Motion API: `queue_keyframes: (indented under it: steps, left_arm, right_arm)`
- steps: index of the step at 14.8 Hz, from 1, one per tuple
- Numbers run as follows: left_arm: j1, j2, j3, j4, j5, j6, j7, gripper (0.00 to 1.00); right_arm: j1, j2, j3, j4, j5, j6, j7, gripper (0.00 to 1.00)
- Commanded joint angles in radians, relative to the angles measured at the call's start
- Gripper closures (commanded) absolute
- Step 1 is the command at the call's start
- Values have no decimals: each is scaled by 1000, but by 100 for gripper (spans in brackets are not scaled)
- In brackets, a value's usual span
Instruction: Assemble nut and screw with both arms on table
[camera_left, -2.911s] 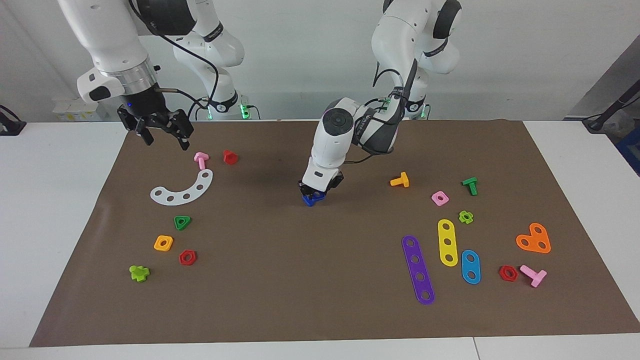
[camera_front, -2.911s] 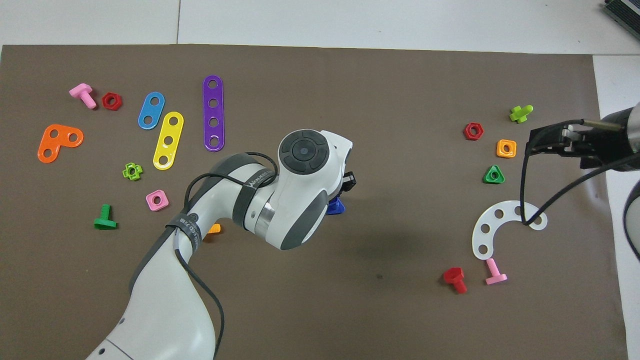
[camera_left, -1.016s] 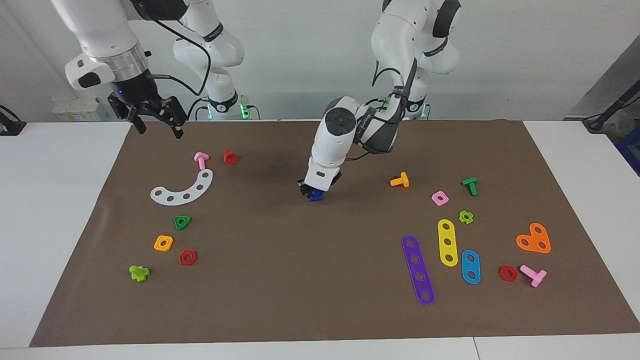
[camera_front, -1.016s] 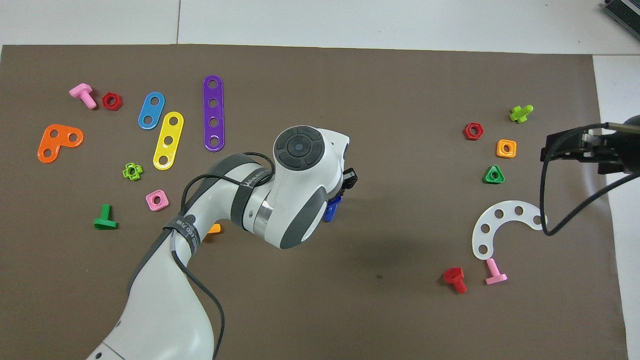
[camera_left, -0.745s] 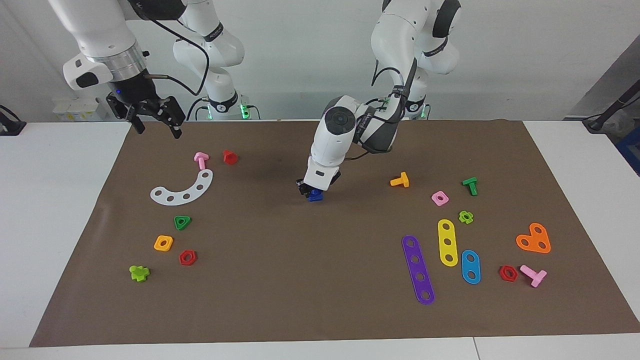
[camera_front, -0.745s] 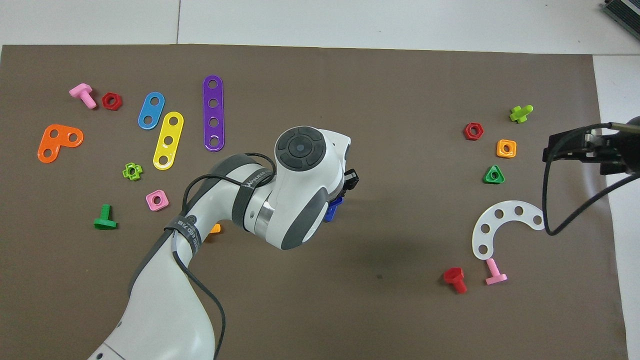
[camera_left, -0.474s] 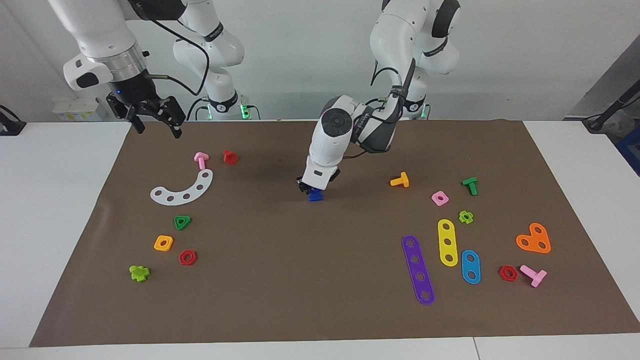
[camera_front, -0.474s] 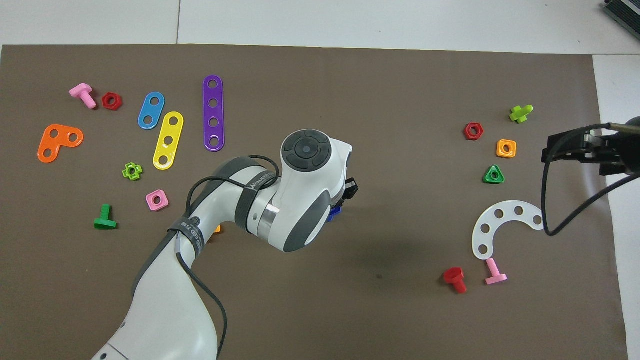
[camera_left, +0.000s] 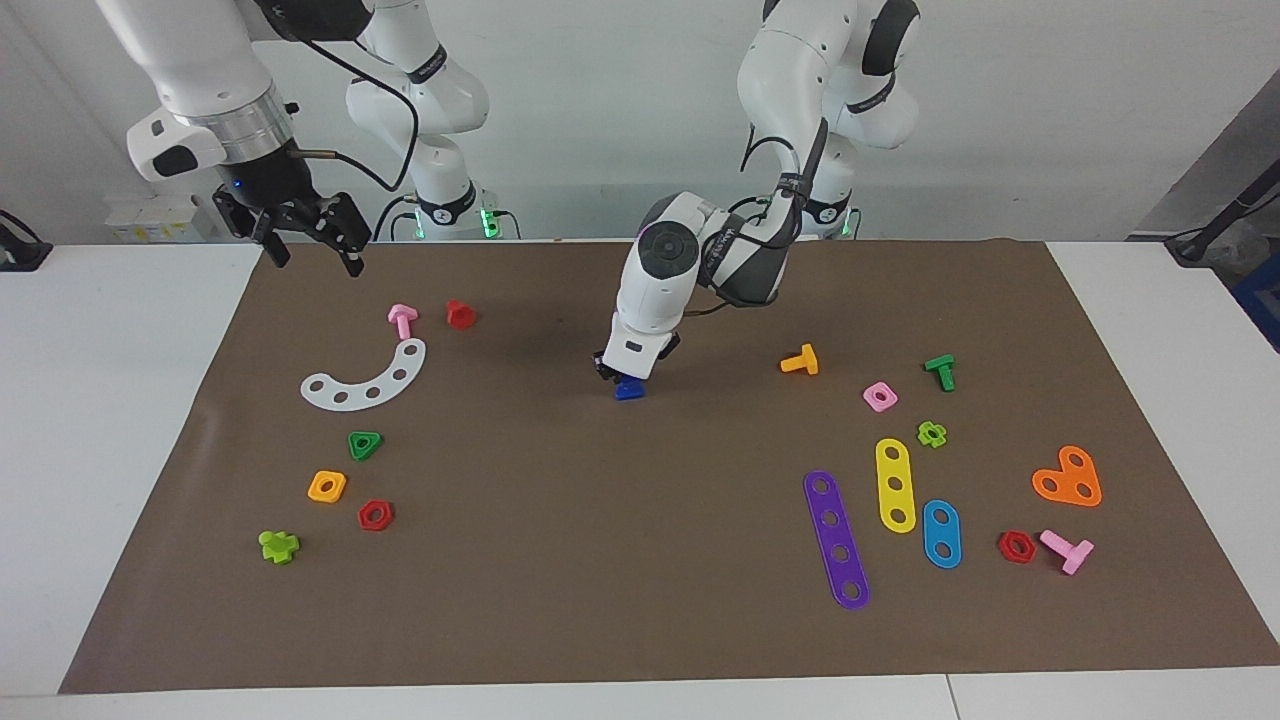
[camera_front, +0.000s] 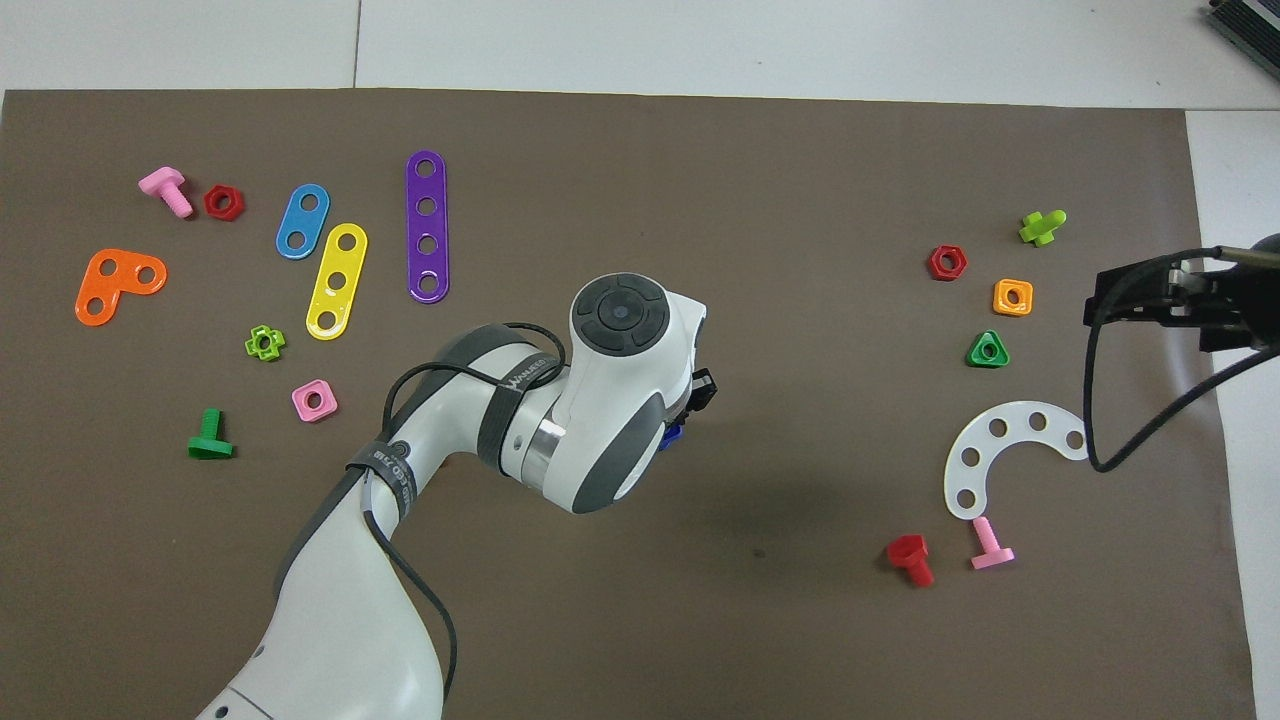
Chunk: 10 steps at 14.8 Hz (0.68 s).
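My left gripper (camera_left: 622, 377) points down over the middle of the brown mat (camera_left: 560, 600) on the white table (camera_left: 100, 450), shut on the small blue screw (camera_left: 630, 390). The screw hangs from its tips just over the mat; I cannot tell whether it touches. In the overhead view the left arm's wrist covers most of the screw (camera_front: 672, 434), and the left gripper (camera_front: 688, 412) shows only at its edge. A separate blue nut is hidden from view. My right gripper (camera_left: 318, 262) hangs open and empty above the mat's side edge at the right arm's end, also seen in the overhead view (camera_front: 1105, 297).
An orange bolt (camera_left: 800, 360), pink nut (camera_left: 880, 397) and coloured strips (camera_left: 836, 540) lie toward the left arm's end. A white curved strip (camera_left: 367, 380), red bolt (camera_left: 459, 314), pink bolt (camera_left: 402, 320) and green triangular nut (camera_left: 364, 445) lie toward the right arm's end.
The left gripper has lowered slightly and drifted toward the robots with the blue screw. The right gripper rose and pulled back earlier, and has held still since.
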Motion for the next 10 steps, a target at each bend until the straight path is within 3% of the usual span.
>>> queue_keyframes:
  steps: [1, 4, 5, 6, 7, 10]
  left_arm:
    - [-14, -36, 13, -72, -11, 49, -5, 100]
    - [-18, -48, 13, -108, 4, 81, -3, 100]
    - [-14, -49, 12, -104, 4, 77, 0, 90]
    - [-14, -47, 12, -99, 6, 81, -3, 13]
    - [-18, -47, 13, -93, 10, 77, -3, 0]
    - [11, -42, 16, 12, 15, -1, -2, 0]
  right_arm:
    - [4, -20, -9, -17, 17, -12, -29, 0]
    - [3, -20, -9, -17, 17, -12, -29, 0]
    - [4, -20, -9, -17, 17, -12, -29, 0]
    - [3, -20, -9, -17, 17, -12, -29, 0]
    - [3, -20, -9, -17, 17, -12, -29, 0]
    - [4, -20, -9, -17, 18, -12, -29, 0]
